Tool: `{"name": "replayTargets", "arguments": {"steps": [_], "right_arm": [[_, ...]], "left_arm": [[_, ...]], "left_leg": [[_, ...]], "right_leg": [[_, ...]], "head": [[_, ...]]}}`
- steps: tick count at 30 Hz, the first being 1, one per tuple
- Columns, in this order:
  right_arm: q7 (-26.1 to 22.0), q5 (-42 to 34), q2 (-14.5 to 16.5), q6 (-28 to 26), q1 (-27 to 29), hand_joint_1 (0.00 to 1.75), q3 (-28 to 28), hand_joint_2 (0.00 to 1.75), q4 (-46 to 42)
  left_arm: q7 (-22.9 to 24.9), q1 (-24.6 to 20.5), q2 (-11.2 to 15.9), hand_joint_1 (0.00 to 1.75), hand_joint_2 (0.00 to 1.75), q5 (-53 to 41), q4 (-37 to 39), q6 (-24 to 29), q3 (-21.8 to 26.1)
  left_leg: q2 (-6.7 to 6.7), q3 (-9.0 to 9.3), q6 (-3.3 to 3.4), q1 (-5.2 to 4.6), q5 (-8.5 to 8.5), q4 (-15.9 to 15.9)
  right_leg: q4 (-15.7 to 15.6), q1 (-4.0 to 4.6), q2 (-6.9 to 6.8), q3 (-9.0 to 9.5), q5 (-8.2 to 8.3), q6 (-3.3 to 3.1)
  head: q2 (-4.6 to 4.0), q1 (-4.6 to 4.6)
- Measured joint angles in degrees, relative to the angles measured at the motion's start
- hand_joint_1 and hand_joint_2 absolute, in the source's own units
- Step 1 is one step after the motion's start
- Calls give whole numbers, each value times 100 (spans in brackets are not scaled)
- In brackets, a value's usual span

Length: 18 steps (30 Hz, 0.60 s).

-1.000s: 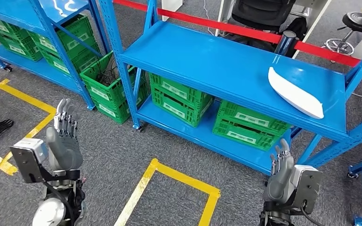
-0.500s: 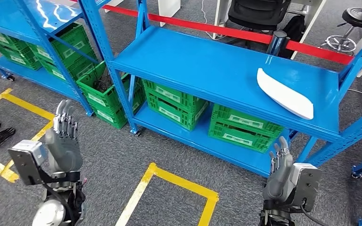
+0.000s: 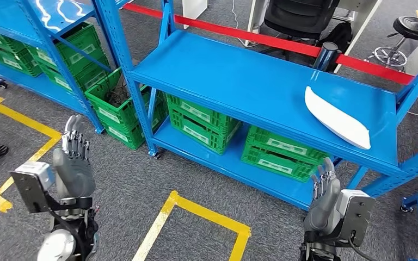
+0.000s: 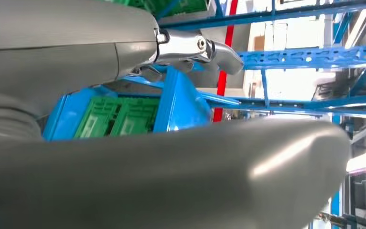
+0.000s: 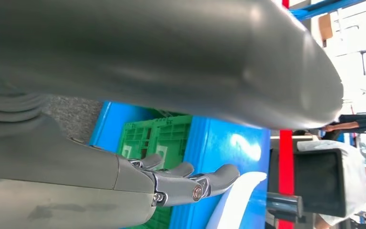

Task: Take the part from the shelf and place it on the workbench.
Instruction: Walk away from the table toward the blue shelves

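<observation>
Head view: the blue shelf [image 3: 239, 81] runs across the upper half, its top deck bare apart from the white part [image 3: 336, 117], which lies flat near the deck's right end and close to the front lip. The part is long and narrow, boat-like, with its long axis slanting from the deck's rear toward the front right corner; the tapered tip points at the shelf's back edge and the broader end lies nearest the front lip. Blue uprights frame the deck at both ends, and the right upright stands just beside the part. Green crates [image 3: 204, 120] fill the lower level under the deck. In front of the shelf, grey carpet carries a yellow floor outline [image 3: 196, 223]. The left hand [image 3: 73, 163] is raised well clear of the shelf's left upright, fingers straight and apart, holding nothing. The right hand [image 3: 324, 196] is up below the shelf's front edge, under the part, fingers likewise spread and empty. A red barrier tape [image 3: 283, 43] runs behind the shelf.

Left wrist view: the grey thumb and palm cover much of the frame; the fingers [image 4: 209, 47] reach out straight, holding nothing, with shelf beams and a green crate beyond.

Right wrist view: the fingers [image 5: 195, 183] extend loosely apart, empty, toward the blue deck; the part's pale curved edge [image 5: 233, 200] lies just beyond their tips, not touched.
</observation>
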Motion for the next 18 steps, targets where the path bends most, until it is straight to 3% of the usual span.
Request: {"name": "replayTargets", "arguments": {"steps": [1, 2, 3, 5, 6, 8, 11, 13, 16, 17, 18], "right_arm": [[-3, 0, -2, -1, 19, 0, -1, 0, 1], [-7, 1, -3, -3, 33, 0, -4, 0, 2], [-13, 1, -5, -4, 40, 0, -9, 0, 2], [-22, 3, -7, -4, 44, 0, -27, 0, -4], [-25, 2, -9, -4, 42, 0, -41, 0, -10], [-27, -4, -13, -2, 39, 0, -79, 0, -30], [-23, -21, -14, 5, 43, 0, -128, 0, -49], [-17, -22, -14, 8, 44, 0, -144, 0, -57], [-3, -25, -14, 10, 67, 0, -150, 0, -60], [4, -27, -14, 10, 84, 0, -152, 0, -60], [9, -28, -14, 6, 98, 0, -155, 0, -60]], "left_arm": [[-1, 5, 0, 0, 0, -1, 4, 0, 0], [-1, 9, 1, 0, 0, -2, 7, 2, 0], [-2, 12, 1, 0, 0, -3, 9, 5, 0], [-2, 14, 1, 0, 0, -15, 10, 16, 1], [0, 15, 1, 0, 0, -39, 9, 31, 1], [26, 25, 1, 0, 0, -166, 10, 93, 5], [112, 32, 5, 0, 0, -371, 28, 195, 15], [133, 23, 8, 0, 0, -387, 52, 219, 25], [124, 42, 16, 0, 0, -353, 103, 223, 35], [122, 55, 18, 0, 0, -344, 122, 223, 39], [121, 64, 17, 0, 0, -340, 137, 223, 42]], "left_leg": [[-1, 18, 1, -2, -23, 1], [-1, 45, -1, -2, -48, 2], [-2, 83, -7, -3, -73, 2], [15, 173, -28, -4, -130, 1], [28, 208, -48, -18, -157, 4], [85, 240, -99, -39, -200, 0], [199, 251, -182, -46, -267, 6], [163, 105, -219, -38, -456, 332], [72, -514, -252, -12, -865, 1451], [66, -669, -257, -7, -875, 1659], [59, -718, -258, -2, -781, 1652]], "right_leg": [[260, -18, -1, -184, -28, 17], [325, -30, -2, -276, 49, 26], [167, -37, -6, -255, 231, 24], [-612, -23, -92, 28, 719, -21], [-984, 12, -192, 174, 866, -62], [-1340, 78, -334, 333, 920, -146], [-1411, 72, -197, 421, 917, -234], [-1464, 32, -86, 476, 940, -295], [-1463, 19, 79, 492, 921, -343], [-1455, 18, 141, 494, 912, -341], [-1444, 17, 207, 498, 900, -333]], "head": [[0, 14], [0, 27], [0, 46], [0, 88], [0, 107], [0, 129], [0, 114], [0, 69], [0, -32], [0, -56], [0, -75]]}}
